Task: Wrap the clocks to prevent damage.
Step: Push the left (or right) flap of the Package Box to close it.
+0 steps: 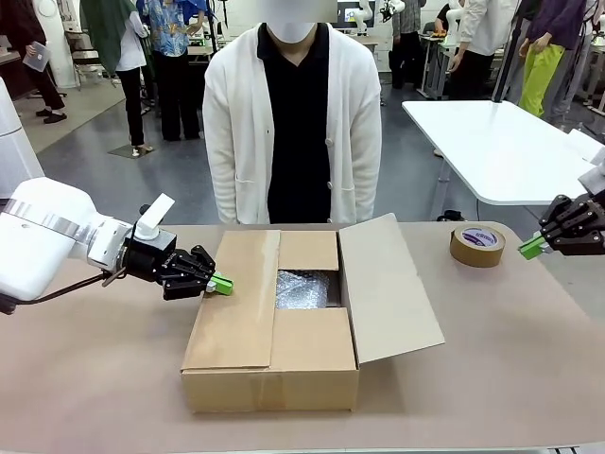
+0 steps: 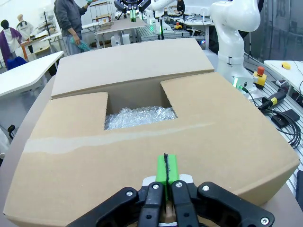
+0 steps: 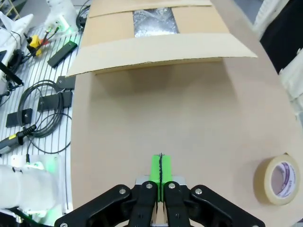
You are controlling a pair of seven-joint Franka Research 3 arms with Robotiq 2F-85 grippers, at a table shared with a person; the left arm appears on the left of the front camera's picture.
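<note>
Left gripper [image 1: 223, 284]: pads together, empty, at left flap of box [image 1: 284, 355].
Right gripper [image 1: 527, 248]: pads together, empty, just right of tape [image 1: 477, 246].
Wrap [image 1: 304, 288]: inside box, visible between flaps.
Box: mid-table, right flap raised.

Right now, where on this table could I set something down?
Bare: the near left corner of the table, beside the cardboard box; and the stretch between the box's open right flap and the roll of tape. Crowded: the box's left flap at the left gripper, and the tape beside the right gripper.
</note>
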